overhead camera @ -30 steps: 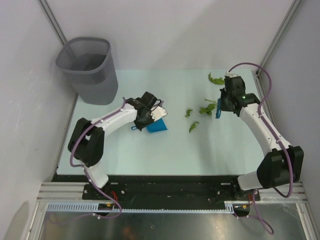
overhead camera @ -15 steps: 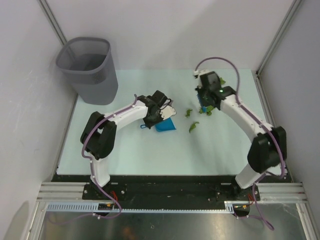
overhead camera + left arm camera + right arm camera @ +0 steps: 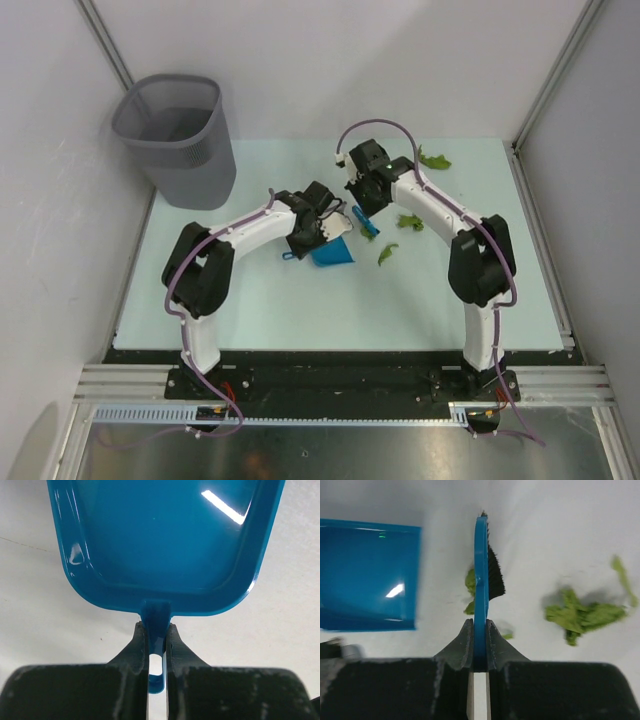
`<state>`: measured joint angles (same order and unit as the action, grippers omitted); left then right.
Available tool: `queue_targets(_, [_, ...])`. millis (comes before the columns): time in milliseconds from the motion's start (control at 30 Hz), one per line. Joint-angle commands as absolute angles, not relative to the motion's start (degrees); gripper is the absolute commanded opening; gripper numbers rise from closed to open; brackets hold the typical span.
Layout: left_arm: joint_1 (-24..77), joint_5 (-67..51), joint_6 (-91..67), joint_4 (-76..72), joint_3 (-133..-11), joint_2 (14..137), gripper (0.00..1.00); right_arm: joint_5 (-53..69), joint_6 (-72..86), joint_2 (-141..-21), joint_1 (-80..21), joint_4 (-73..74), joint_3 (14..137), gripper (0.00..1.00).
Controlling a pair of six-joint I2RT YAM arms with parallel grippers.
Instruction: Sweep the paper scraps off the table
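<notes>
your right end effector [image 3: 480,627] clamps the brush [image 3: 481,555]; some paper scraps [image 3: 470,582] lie between it and the dustpan [image 3: 367,575] your left end effector [image 3: 156,632] pinches; the rest sit behind the brush.

Crumpled green scraps [image 3: 580,615] lie scattered on the pale mint tabletop [image 3: 250,300], mostly right of the right pincer [image 3: 479,626].

Overhead camera looks down on the table [image 3: 250,300]; both close wrist views share the dustpan [image 3: 160,535].
</notes>
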<state>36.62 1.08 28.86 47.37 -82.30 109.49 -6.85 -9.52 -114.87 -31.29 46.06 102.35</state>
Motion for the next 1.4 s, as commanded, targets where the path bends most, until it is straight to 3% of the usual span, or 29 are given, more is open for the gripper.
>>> queue_targets(0, [36.3,-1.2,27.9,48.3,-82.4,109.6,0.00,11.4,-2.7,-114.7,-32.7,49.6,103.9,0.00])
queue_targets(200, [35.9,-2.0,27.4,48.4,-81.4,110.1,0.00,31.6,8.9,-107.8,-33.7,38.3,96.7,0.00])
queue_targets(267, [35.9,-3.6,27.4,48.5,-80.8,109.7,0.00,32.1,12.1,-105.7,-33.6,34.7,93.9,0.00])
queue_targets(567, [35.6,-4.7,27.4,48.4,-80.6,108.8,0.00,13.0,11.3,-93.4,-29.4,41.9,91.3,0.00])
queue_targets(700, [35.9,-3.8,27.2,48.3,-80.8,109.5,0.00,-0.8,10.1,-88.4,-26.2,47.1,86.7,0.00])
queue_targets(833, [36.7,-4.0,27.3,48.4,-80.9,109.7,0.00,-14.7,8.9,-88.4,-21.3,54.0,83.2,0.00])
queue_targets(967, [37.9,-4.4,27.6,48.4,-80.8,110.0,0.00,-18.5,9.0,-91.4,-21.1,57.2,82.7,0.00])
queue_targets(1233, [38.7,-4.3,27.6,48.4,-81.1,111.0,0.00,-7.6,9.8,-99.8,-27.7,53.3,83.3,0.00])
queue_targets(1367, [38.6,-5.3,27.4,48.3,-80.9,110.9,0.00,7.6,10.8,-100.0,-32.2,47.7,84.9,0.00])
